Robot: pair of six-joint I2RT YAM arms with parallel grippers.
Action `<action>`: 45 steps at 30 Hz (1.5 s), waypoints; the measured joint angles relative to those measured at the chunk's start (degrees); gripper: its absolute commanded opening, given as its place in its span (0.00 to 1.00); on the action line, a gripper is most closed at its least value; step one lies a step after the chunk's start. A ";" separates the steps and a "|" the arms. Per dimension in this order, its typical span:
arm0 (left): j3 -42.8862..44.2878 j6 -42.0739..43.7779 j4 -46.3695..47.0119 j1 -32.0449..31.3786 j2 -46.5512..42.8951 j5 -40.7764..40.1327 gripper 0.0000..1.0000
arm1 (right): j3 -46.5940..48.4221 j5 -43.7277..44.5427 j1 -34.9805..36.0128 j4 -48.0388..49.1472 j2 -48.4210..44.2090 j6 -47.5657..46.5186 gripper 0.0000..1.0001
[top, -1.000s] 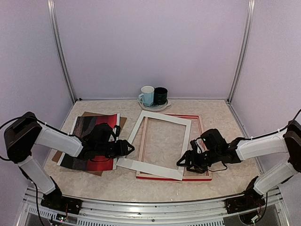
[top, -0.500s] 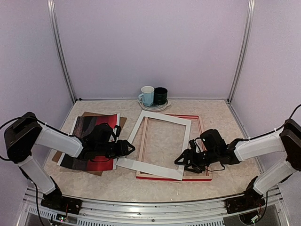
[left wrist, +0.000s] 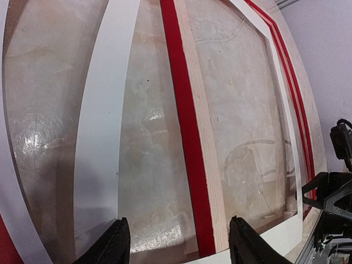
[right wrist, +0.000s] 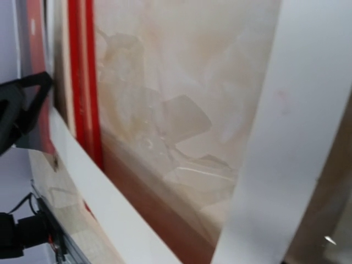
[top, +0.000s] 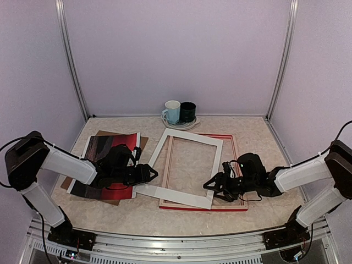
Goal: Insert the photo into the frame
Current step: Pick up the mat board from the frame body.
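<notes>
Starting at the fingers [left wrist: 116, 245] of the left gripper [top: 149, 174]: in its wrist view they stand apart with nothing between them, released, over the near left corner of the white mat [top: 192, 136]. Over to the right gripper [top: 210, 186], low at the mat's opposite near corner. From above its jaws look spread, but we cannot tell whether they have nipped the mat's edge, and its own wrist view is too close and blurred to show them.

Moving outward, the mat lies skewed on top of the frame [top: 181, 207], which sits flat mid-table. The photo [top: 104, 147] is at nine o'clock from the frame, picture side up on a brown board [top: 144, 144], partly under the left arm. At twelve o'clock, two mugs [top: 172, 111] wait on a plate [top: 180, 125].

How will the photo handle? We judge it light, thin and floppy, easy to crease and hard to pinch while it lies flat. A corner or a free edge looks like the best place to hold it. The frame seems stiff and light, best taken by a rail.

Only the overhead view shows the mugs. The left wrist view shows the frame's pale wood inner edge and the open gap between those fingers, with the other gripper at four o'clock.
</notes>
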 measured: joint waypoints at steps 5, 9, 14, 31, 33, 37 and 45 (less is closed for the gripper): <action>0.00 0.02 0.00 0.00 0.00 0.00 0.61 | -1.51 0.70 -0.02 3.93 0.00 1.31 0.66; 0.00 0.02 0.00 0.00 0.00 0.02 0.61 | -2.73 1.46 -0.26 5.97 0.00 1.77 0.63; 0.00 0.02 0.00 0.00 0.00 0.09 0.61 | -3.45 1.84 -1.09 9.60 0.17 2.16 0.61; 0.00 0.02 0.02 0.00 0.00 0.11 0.61 | -5.05 1.25 -2.80 27.85 11.23 7.21 0.53; 0.00 0.02 0.00 0.00 0.00 0.11 0.61 | -5.05 0.98 -2.82 30.01 12.24 7.65 0.53; 0.00 0.02 0.00 0.00 0.00 0.11 0.61 | -5.03 0.87 -2.82 33.42 13.70 8.63 0.52; -0.02 0.02 0.07 0.00 0.02 0.26 0.61 | -4.92 0.28 -2.82 37.59 15.50 9.77 0.44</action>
